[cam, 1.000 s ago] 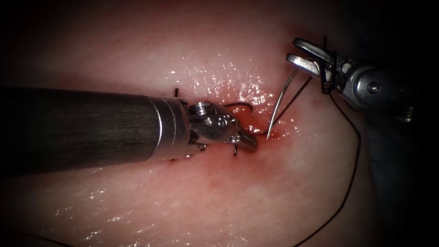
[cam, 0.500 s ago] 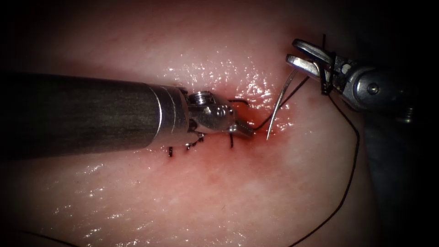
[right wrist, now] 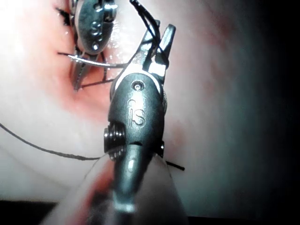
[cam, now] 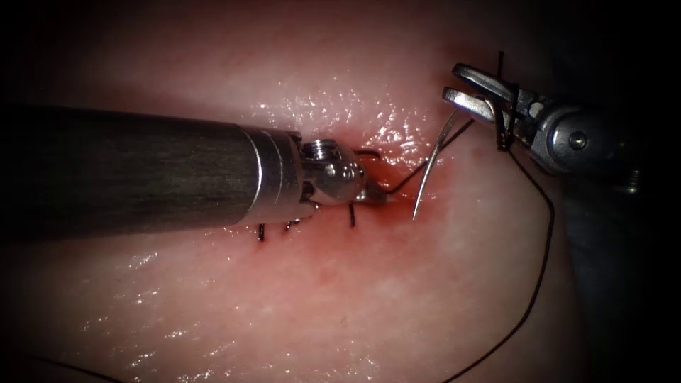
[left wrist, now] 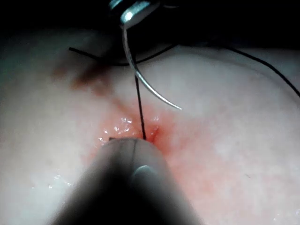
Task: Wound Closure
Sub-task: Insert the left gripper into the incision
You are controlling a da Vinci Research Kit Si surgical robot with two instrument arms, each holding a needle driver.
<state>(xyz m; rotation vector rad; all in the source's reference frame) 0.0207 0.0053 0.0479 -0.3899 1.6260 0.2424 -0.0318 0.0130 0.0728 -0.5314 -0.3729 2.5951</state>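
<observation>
My right tool (cam: 461,84) is shut on the curved needle (cam: 430,163) near its tail end. The needle hangs free, its tip just above the wet red fluid (cam: 397,213) at the right end of the cut. The left wrist view also shows the needle (left wrist: 145,84) clear of the tissue. My left tool (cam: 376,196) lies along the cut, jaws shut on the thread (cam: 461,129) at the wound. From there the thread (left wrist: 139,108) runs straight up to the right tool (right wrist: 159,44).
Short dark stitch ends (cam: 261,232) stand along the closed part of the cut under the left shaft. A long slack thread (cam: 550,234) hangs from the right tool down the tissue (cam: 355,305) at the right. The tissue's edge falls into dark at the far right.
My left tool has moved up and slightly left, its jaws have closed at the wound, and the thread to the right tool has drawn straighter. The right tool and needle have barely shifted.
</observation>
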